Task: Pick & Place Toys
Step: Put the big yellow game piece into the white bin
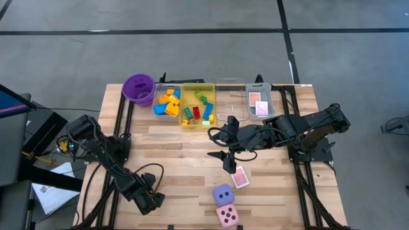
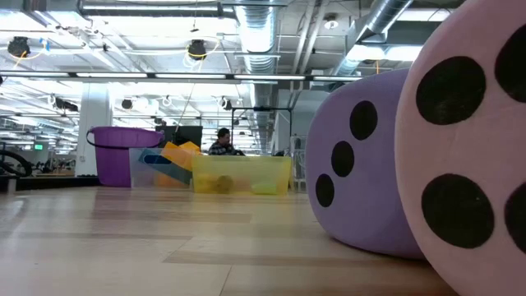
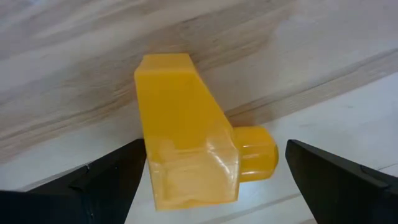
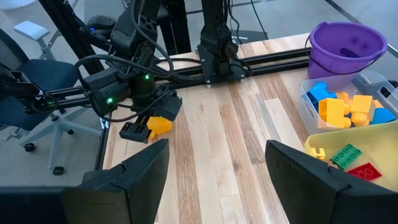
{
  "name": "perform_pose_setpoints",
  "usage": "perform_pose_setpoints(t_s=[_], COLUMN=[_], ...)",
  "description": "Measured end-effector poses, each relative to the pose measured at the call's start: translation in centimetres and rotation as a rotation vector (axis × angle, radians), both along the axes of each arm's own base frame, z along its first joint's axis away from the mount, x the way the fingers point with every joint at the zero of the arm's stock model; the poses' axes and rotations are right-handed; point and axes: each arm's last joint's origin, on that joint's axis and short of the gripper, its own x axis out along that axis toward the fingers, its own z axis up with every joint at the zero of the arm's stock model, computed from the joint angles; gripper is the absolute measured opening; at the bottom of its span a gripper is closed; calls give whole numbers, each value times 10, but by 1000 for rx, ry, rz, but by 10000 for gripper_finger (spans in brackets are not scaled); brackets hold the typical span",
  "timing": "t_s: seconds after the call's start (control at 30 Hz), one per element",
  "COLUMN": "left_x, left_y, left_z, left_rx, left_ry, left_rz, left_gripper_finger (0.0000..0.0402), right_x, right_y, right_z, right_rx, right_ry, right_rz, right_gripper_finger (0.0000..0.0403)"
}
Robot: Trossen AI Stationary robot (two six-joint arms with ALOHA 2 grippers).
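You see a matt wooden plank table (image 1: 185,153), a glossy yellow plastic brick (image 3: 186,130), a glossy purple plastic cup (image 4: 345,46) and soft, matt dice (image 2: 370,164).

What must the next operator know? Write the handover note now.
Left gripper: open, on the table's left part, far from the trays, fingers either side of a yellow brick lying on the wood.
Right gripper: open, empty, above mid-table beside a loose card.
Done: bricks in the clear tray and yellow tray; cards in the right tray.
Left: that brick, the card, purple die, pink die.
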Motion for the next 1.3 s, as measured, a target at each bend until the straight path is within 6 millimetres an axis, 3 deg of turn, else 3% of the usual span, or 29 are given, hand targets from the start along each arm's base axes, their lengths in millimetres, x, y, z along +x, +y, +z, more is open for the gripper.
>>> perform_pose_setpoints(t_s=[0.27, 0.67, 0.87, 1.07, 1.3], left_x=[0, -1, -1, -2, 0], left_y=[1, 2, 2, 6, 21], left_z=[-1, -1, 2, 21, 55], left_rx=[7, 11, -1, -19, 49], left_ry=[0, 19, 1, -105, -389], left_rz=[7, 40, 39, 30, 129], left_gripper_finger=[372, 267, 257, 263, 257], right_x=[0, 0, 0, 1, 1], right_y=[0, 0, 0, 0, 0], right_z=[0, 0, 0, 1, 1], right_rx=[0, 0, 0, 3, 4], right_ry=[0, 0, 0, -11, -14], right_rz=[0, 0, 0, 0, 0], right_gripper_finger=[260, 260, 260, 260, 260])
